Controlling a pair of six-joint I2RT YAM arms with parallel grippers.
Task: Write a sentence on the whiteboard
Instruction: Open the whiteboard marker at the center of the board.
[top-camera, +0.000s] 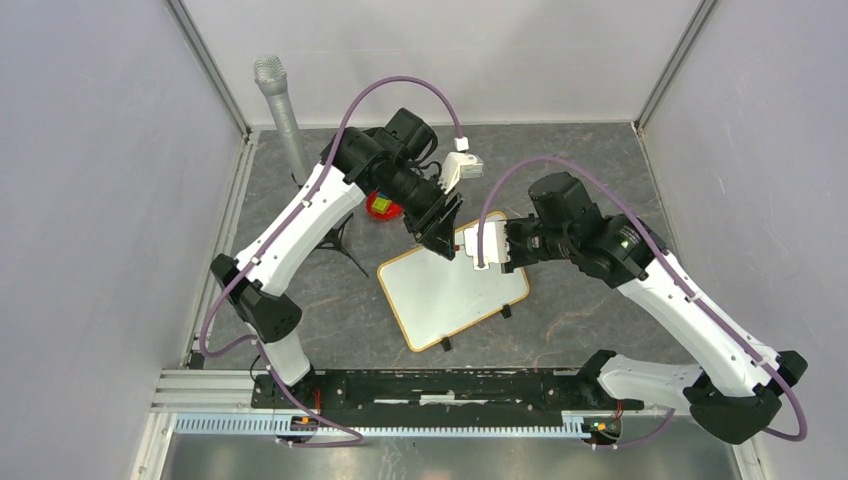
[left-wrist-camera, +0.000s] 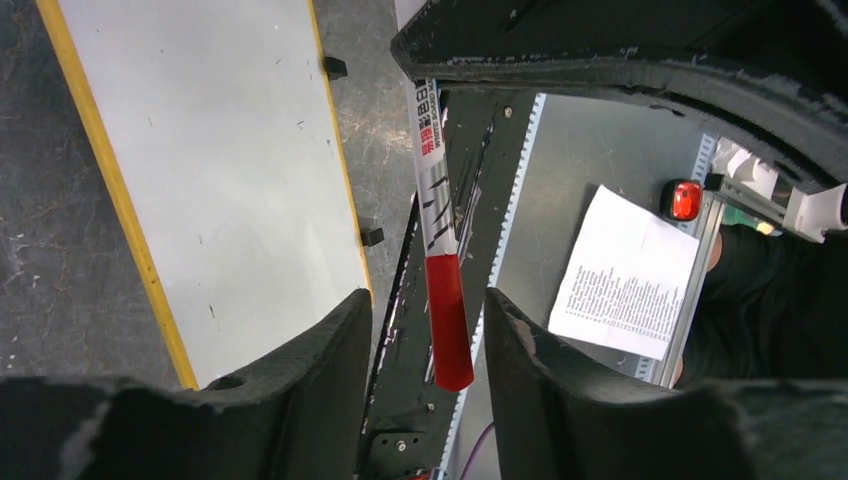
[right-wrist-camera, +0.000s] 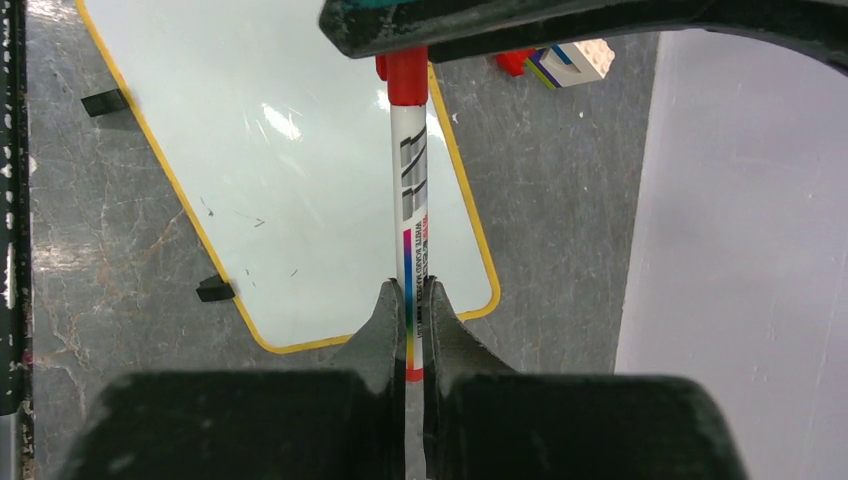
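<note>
The whiteboard (top-camera: 455, 290) is laid flat and askew on the grey surface (top-camera: 590, 320), between the two arms. Only faint specks are seen on its white face. Over its far corner a marker (right-wrist-camera: 411, 200) is held. The barrel is clamped tight between the fingers of the right tool (right-wrist-camera: 410, 295). The red cap (left-wrist-camera: 448, 320) is flanked by the spread fingers of the left tool (left-wrist-camera: 428, 300), with gaps seen on both sides.

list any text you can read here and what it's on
Marker barrel: small print, seemingly "WHITE BOARD MARKER"; the rest is too small to read.
Marker, left wrist view: red characters, unreadable.
Paper sheet: printed lines, too small to read.
Whiteboard: no writing.
</note>
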